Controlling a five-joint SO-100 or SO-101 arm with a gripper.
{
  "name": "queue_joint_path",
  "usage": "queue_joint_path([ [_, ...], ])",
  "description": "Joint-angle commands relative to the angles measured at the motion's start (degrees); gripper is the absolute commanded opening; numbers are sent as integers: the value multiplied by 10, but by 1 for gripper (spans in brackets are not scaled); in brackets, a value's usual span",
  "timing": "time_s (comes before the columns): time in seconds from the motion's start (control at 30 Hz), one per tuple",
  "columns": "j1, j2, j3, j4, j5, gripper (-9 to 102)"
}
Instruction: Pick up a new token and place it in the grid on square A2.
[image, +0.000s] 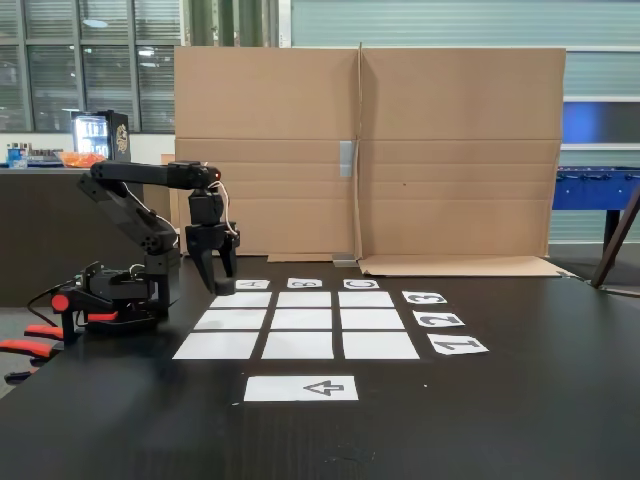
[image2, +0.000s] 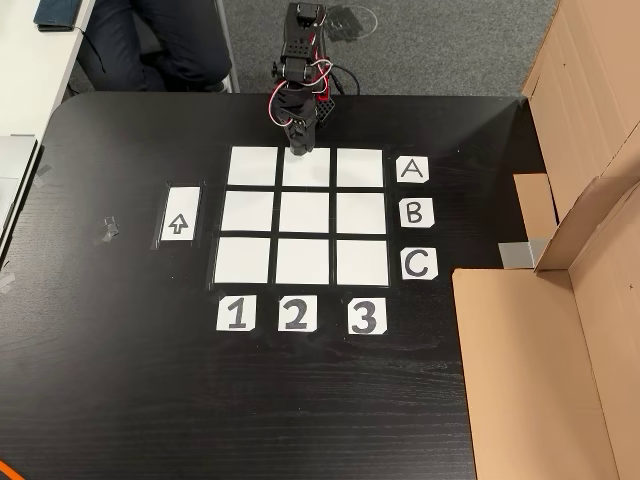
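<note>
The grid (image2: 305, 212) is nine white paper squares with labels A B C and 1 2 3; in the fixed view the grid (image: 298, 320) lies right of the arm. My gripper (image2: 299, 148) points straight down over the arm-side edge of square A2 (image2: 306, 172), the middle square of row A. In the fixed view my gripper (image: 222, 287) hangs just above the left column, near square A2 (image: 230, 320). A small dark block, the token (image: 223, 288), sits pinched between the fingertips, black against black fingers.
A white sheet with an arrow (image2: 181, 213) lies beside column 1 and at the near edge as the arrow sheet (image: 300, 388). Cardboard panels (image: 365, 150) stand behind the table. A seated person's legs (image2: 180, 40) are beyond the arm base (image: 115, 295).
</note>
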Motion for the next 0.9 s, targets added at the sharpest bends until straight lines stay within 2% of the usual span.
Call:
queue_joint_path([
  [0.0,-12,-3,4,-10,-4,14],
  [0.87,-36,-107,52,-112,1,14],
])
